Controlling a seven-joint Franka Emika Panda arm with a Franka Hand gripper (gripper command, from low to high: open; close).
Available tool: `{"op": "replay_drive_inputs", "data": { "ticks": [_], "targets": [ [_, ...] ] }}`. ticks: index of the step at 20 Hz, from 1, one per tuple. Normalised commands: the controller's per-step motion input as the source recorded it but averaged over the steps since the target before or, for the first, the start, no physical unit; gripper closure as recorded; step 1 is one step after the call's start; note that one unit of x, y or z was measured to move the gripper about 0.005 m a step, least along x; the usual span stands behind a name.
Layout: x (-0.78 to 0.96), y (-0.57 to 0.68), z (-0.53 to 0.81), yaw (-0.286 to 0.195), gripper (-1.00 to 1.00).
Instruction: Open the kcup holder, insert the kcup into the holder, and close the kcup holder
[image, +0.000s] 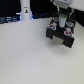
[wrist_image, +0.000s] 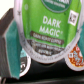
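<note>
Green-topped, the kcup (wrist_image: 47, 32) sits clamped between the gripper (image: 62, 21) fingers just above the black kcup holder (image: 61, 34), apparently poised for insertion.

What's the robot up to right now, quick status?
Gripper shut on the kcup, directly over the kcup holder. Wrist view filled by the pod's Dark Magic lid. Holder appears open; nothing seen blocking.

White table (image: 25, 57); black kcup holder (image: 61, 35) on it, white robot base at back.
</note>
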Motion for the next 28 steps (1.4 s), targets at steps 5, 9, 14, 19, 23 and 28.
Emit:
{"op": "replay_drive_inputs", "data": {
  "ticks": [5,9,14,19,23,28],
  "targets": [
    [0.00,0.05,-0.21,0.017,1.00],
    [-0.08,0.03,-0.30,0.050,1.00],
    [-0.02,0.06,-0.23,0.047,1.00],
    [0.01,0.08,-0.14,0.065,-1.00],
    [0.08,0.10,0.15,0.093,-1.00],
    [0.10,0.03,0.26,0.101,-1.00]
  ]
}}
